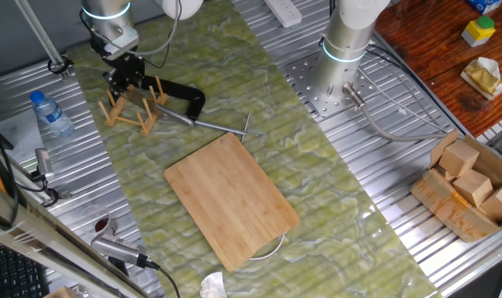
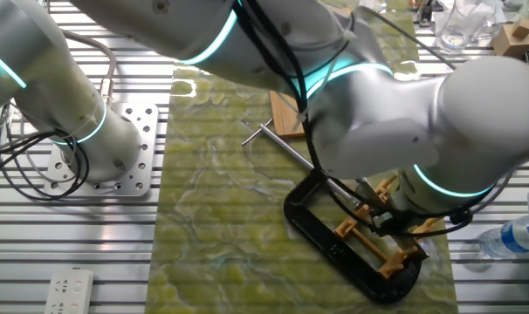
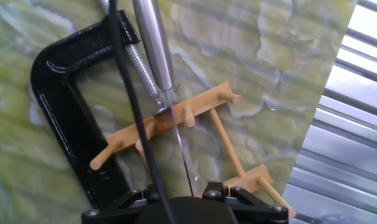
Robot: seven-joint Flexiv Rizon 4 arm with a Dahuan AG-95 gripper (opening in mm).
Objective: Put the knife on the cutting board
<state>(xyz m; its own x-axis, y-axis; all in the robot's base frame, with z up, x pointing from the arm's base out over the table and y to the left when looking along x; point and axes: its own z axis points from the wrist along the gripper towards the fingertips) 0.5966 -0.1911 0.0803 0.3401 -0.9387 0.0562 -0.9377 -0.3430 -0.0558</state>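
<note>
**A:** Which step is the arm on?

**B:** The pickup, by the look of it. The gripper [image 1: 125, 76] hangs over the small wooden peg rack [image 1: 133, 106] in the upper left of one fixed view. The cutting board [image 1: 230, 199] lies bare in the middle of the frame, well apart from it.

**A:** And where is the knife?

**B:** In the hand view the knife [image 3: 156, 46] stands on edge in the rack. Its slim round steel handle runs to the top of the frame, and its blade shows only as a thin bright line dropping between the pegs. One fixed view shows it plainly.

**A:** Has the robot gripped it?

**B:** It seems not. At the bottom of the hand view the two fingers [image 3: 223, 188] stand apart with that bright line passing between them, and nothing looks pinched.

**A:** What does the next move call for?

**B:** Probably closing squarely on the thin, slick steel and lifting straight up, so the light dowel rack does not come along. The black cast C-clamp [image 3: 64, 124] and its threaded screw lie just beside the handle, so there is little room.

**A:** And after that?

**B:** Carrying the knife across the glossy green marbled mat [image 1: 317, 165] and laying it flat on the smooth strip-grained bamboo.
</note>
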